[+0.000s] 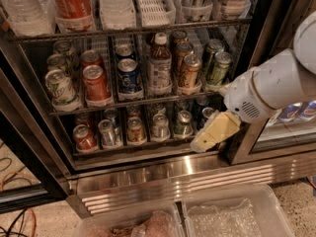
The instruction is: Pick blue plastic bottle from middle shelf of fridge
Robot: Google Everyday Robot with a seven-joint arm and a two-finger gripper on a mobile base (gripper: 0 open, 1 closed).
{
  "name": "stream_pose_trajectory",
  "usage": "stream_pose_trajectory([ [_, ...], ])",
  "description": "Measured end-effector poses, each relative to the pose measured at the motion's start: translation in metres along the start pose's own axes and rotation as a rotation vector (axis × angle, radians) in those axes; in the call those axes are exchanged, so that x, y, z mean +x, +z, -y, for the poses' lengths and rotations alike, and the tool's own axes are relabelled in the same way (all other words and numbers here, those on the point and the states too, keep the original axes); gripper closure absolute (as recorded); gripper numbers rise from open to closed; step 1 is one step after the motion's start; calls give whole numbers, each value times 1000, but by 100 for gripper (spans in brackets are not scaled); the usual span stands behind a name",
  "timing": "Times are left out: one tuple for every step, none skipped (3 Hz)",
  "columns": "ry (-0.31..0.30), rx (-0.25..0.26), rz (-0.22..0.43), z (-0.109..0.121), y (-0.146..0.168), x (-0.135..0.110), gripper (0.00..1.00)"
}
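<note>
The blue plastic bottle (159, 67) stands upright in the middle of the middle shelf (133, 102), between a blue can (128, 75) and gold cans (189, 72). It has a white cap, a brown neck and a pale label. The fridge (173, 174) is open, with a black frame and a ribbed steel base. My gripper (200, 143), cream-coloured on a white arm (276, 85), hangs in front of the right end of the lower shelf. It is below and to the right of the bottle, apart from it, with nothing in it.
The top rack holds big clear bottles (22, 6) and a red cola bottle (74, 1). The lower rack holds short cans (134, 130). Green cans (217, 65) and red cans (95, 83) flank the middle shelf. Two clear plastic bins (227, 216) stand on the floor below. Cables (15, 181) lie at the left.
</note>
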State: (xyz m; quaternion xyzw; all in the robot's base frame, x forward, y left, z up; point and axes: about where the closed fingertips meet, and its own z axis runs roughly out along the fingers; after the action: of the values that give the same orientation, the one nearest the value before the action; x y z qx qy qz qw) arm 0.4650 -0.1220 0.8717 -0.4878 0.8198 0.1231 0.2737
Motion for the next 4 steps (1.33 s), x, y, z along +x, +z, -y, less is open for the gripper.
stream_pose_trajectory([
  [0,0,0,0,0,0,0],
  [16,7,21,3,11,-7,0],
  [108,0,120,8,37,-22,0],
  [216,18,243,14,62,-46,0],
])
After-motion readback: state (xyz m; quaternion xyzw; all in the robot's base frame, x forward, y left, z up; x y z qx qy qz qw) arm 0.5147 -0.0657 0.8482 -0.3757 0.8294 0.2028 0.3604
